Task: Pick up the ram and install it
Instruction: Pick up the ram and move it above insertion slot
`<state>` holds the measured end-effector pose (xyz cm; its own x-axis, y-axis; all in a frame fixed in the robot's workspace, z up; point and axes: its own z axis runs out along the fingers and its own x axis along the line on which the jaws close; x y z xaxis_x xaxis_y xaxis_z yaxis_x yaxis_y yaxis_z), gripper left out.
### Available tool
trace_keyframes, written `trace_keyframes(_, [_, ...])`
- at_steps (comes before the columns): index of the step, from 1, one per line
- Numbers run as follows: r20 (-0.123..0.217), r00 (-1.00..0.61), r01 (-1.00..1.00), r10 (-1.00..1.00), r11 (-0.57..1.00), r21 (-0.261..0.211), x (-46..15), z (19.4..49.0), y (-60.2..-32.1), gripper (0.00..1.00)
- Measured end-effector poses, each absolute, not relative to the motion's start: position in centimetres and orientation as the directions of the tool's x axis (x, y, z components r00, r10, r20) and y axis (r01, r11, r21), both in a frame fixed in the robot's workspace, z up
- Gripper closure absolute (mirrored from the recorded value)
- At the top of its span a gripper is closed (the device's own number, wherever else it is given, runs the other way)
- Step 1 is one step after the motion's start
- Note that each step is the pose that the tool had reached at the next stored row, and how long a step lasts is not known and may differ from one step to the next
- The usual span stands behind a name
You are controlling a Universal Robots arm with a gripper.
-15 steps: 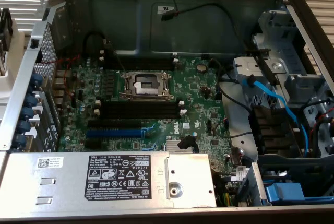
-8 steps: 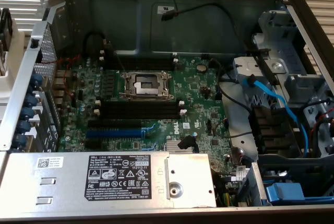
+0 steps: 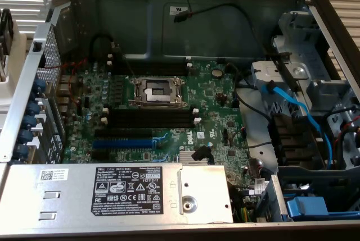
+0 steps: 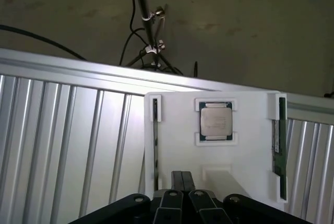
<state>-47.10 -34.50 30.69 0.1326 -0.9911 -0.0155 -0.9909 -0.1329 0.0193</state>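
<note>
My pincer [image 4: 182,177] is shut tight, its two dark fingers pressed together with nothing between them. It hangs well above the near edge of the white holder [image 4: 245,130], which lies on the ribbed metal table [image 4: 68,145].

The ram [image 4: 280,145] stands on its long edge in white clips along one side edge of that holder, apart from my fingers. A processor chip [image 4: 216,120] sits at the middle of the holder's far edge. A second thin strip [image 4: 155,145] stands clipped along the opposite side edge.

In the exterior view the computer case [image 3: 185,22] lies open. The black slots [image 3: 152,118] beside the processor socket [image 3: 157,90] look empty to me.

I judge the ram to be light and stiff, but thin and easily hurt. It would not stand bending or a hard squeeze on its chips. As it stands on edge, the best hold seems to be across its two flat faces, near the middle of its length and close to the upper edge. That keeps the fingers off the contact edge and the load balanced.
</note>
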Motion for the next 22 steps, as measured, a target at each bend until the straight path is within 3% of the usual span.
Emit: trace_keyframes(22, [-0.016, 0.133, -0.991, -0.991, -0.133, 0.019, -47.2, 26.7, -34.5, 0.90])
